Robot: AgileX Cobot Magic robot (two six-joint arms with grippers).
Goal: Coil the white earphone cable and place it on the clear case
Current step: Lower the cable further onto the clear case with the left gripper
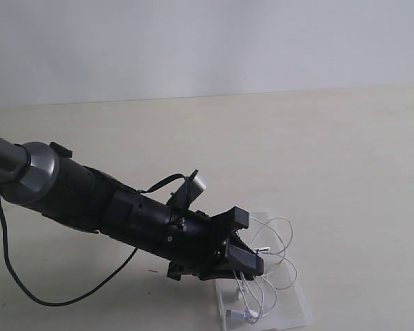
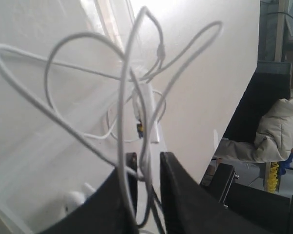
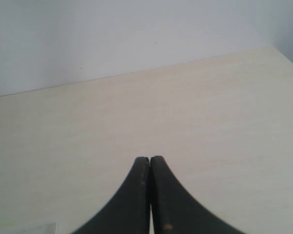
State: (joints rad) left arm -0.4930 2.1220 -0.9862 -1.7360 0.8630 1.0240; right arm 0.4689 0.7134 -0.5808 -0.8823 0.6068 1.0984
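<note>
Several loose loops of the white earphone cable point(image 2: 149, 109) lay piled on the clear case point(image 1: 297, 307), which sat flat on the pale surface point(image 1: 297, 152). The left gripper point(image 1: 247, 240) hovered just over the case, its fingers slightly parted, with strands running through a gap wider than the wire. The right gripper point(image 3: 150, 161) hung over the surface, fingers pressed together.

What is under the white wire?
A clear case, flat on the table. The white wire loops over it, with strands passing through the left claw. The claw covers part of the case, so that bit is hidden.
</note>
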